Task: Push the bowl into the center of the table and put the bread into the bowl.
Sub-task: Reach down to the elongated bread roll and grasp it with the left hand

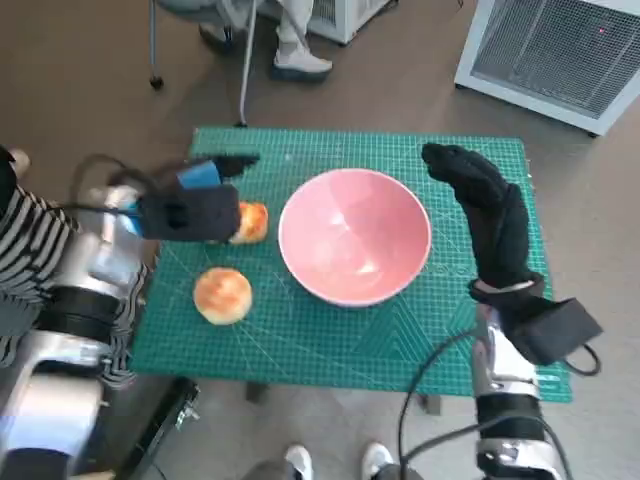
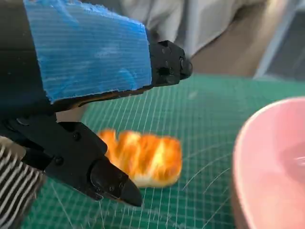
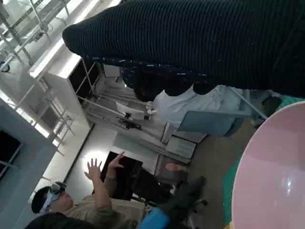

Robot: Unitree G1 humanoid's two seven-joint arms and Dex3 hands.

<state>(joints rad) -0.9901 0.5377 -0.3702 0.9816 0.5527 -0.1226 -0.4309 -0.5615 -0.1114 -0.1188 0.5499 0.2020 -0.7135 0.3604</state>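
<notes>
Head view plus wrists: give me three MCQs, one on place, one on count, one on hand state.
1. Where does the pink bowl sit?
A. on the green mat
B. on the floor
C. in the right hand

2. How many pieces of bread lie on the mat?
A. none
B. two
C. four

3. What is the left hand doing?
A. holding the bowl
B. hanging open over a bread
C. lying on the floor

Key: 1 A, mat shows all round the bowl. 2 B, one bread lies nearer the robot, the other bread is under the hand. 3 B, its fingers are apart above the bread.
</notes>
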